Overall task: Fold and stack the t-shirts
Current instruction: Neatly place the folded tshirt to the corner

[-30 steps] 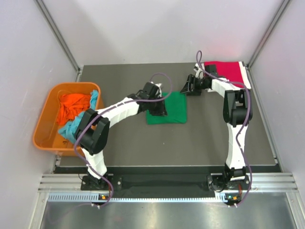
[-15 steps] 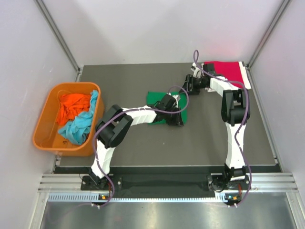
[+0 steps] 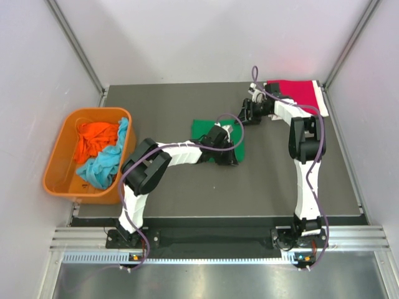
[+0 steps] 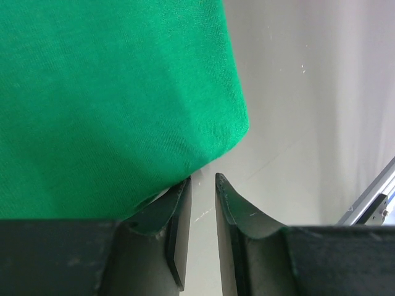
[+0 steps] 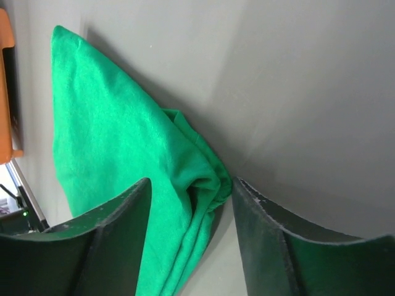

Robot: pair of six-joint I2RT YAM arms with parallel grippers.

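Note:
A folded bright green t-shirt [image 3: 201,129] lies mid-table. My left gripper [image 3: 229,157] rests low at its front right corner. In the left wrist view that gripper [image 4: 202,180] is open by a narrow gap showing bare table, with its left finger tucked under the green edge [image 4: 123,111]. My right gripper [image 3: 240,118] is at the shirt's back right corner. In the right wrist view it [image 5: 191,185] stands open, straddling the bunched green corner [image 5: 203,179]. A crimson red t-shirt [image 3: 293,92] lies folded at the back right. Orange [image 3: 96,137] and light blue [image 3: 103,165] t-shirts lie crumpled in the tub.
The orange plastic tub [image 3: 50,169] stands at the table's left edge. Metal frame posts rise at the back corners, and white walls close in on both sides. Dark table surface [image 3: 268,180] stretches in front of the green shirt.
My left arm has swung from the green shirt's left side across to its front right corner. The right gripper has edged left onto the back right corner, its jaws narrowing slightly.

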